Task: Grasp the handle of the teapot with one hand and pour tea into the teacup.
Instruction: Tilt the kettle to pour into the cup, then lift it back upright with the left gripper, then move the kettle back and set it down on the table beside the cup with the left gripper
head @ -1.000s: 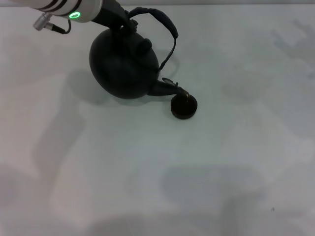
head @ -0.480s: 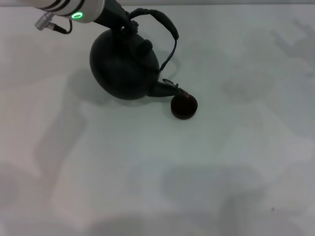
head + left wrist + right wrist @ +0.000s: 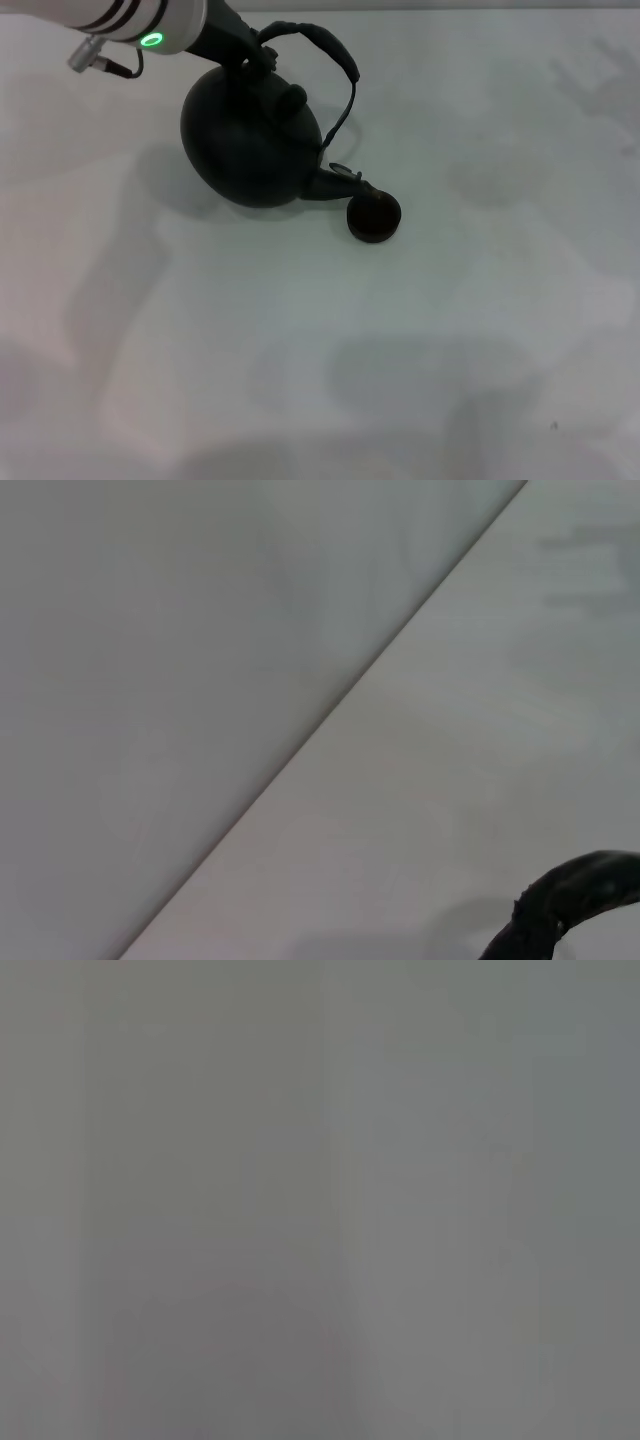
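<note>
Compared with the view one second earlier, the teapot [image 3: 252, 140] has hardly moved, and its spout tip still sits at the far rim of the teacup [image 3: 374, 218]. Head view: the left gripper [image 3: 247, 52], entering from the upper left with a green indicator light on its wrist, is pinched on the left end of the handle [image 3: 325, 45], holding the black teapot tilted with the spout pointing down and to the right. The handle arches over the lid knob toward the spout side. The small dark teacup stands on the white table [image 3: 450, 330], just right of the spout. Left wrist view: only a short curved piece of the dark, rough handle [image 3: 570, 900] shows against the pale table surface and wall. Right wrist view: a uniform grey field; the right gripper appears in no view.
</note>
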Tool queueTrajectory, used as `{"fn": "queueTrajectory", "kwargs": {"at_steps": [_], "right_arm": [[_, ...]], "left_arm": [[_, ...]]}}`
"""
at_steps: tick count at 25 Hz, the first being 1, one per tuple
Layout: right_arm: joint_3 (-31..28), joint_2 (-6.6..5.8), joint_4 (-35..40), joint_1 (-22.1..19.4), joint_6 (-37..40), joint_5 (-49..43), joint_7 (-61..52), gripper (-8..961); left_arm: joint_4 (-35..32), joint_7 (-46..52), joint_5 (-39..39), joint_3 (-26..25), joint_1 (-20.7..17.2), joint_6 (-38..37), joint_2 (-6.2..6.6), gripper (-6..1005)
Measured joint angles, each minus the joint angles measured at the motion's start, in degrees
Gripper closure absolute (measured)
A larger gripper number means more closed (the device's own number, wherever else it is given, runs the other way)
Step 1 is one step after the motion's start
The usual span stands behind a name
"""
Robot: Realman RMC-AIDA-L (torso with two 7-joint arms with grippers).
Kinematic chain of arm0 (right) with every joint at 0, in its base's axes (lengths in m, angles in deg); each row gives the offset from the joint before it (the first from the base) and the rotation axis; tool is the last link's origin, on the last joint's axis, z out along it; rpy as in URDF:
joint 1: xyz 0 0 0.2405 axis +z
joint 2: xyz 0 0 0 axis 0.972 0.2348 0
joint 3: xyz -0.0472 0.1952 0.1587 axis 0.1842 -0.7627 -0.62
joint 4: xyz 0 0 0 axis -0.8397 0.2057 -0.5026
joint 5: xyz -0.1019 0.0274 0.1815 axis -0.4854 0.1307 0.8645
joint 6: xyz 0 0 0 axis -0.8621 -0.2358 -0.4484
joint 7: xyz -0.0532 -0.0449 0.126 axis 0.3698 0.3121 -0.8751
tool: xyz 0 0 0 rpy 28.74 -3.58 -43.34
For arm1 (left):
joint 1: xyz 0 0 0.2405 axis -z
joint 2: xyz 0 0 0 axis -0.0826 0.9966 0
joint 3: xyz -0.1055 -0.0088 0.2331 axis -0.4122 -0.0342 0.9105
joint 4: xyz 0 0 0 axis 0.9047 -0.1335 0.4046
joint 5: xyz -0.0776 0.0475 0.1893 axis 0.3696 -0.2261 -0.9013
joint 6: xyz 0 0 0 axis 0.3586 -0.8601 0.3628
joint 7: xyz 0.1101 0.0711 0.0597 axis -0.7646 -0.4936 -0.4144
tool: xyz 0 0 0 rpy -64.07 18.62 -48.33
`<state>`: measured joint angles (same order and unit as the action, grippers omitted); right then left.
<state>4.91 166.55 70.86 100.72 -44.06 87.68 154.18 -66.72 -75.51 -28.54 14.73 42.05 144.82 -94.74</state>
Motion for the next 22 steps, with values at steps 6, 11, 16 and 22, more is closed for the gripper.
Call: {"fn": "queueTrajectory", "kwargs": {"at_steps": [6,11,16,22], "right_arm": [[0.01,-0.02,0.0,0.06,0.28,0.01,-0.24,106],[0.2,-0.08,0.0,0.06,0.75,0.01,-0.43,105],[0.37,-0.09,0.0,0.04,0.83,-0.05,-0.85,105],[0.52,-0.09,0.0,-0.2,0.72,-0.51,-1.13,105]], "left_arm": [[-0.24,0.55,4.02,-2.01,-2.25,-3.59,0.06,846],[-2.23,-3.33,11.72,-7.53,-6.18,-6.64,0.22,847],[-2.84,-15.52,26.88,-15.11,-11.67,-7.21,0.24,847],[0.0,-32.73,43.83,-18.76,-19.86,-10.36,0.24,847]]}}
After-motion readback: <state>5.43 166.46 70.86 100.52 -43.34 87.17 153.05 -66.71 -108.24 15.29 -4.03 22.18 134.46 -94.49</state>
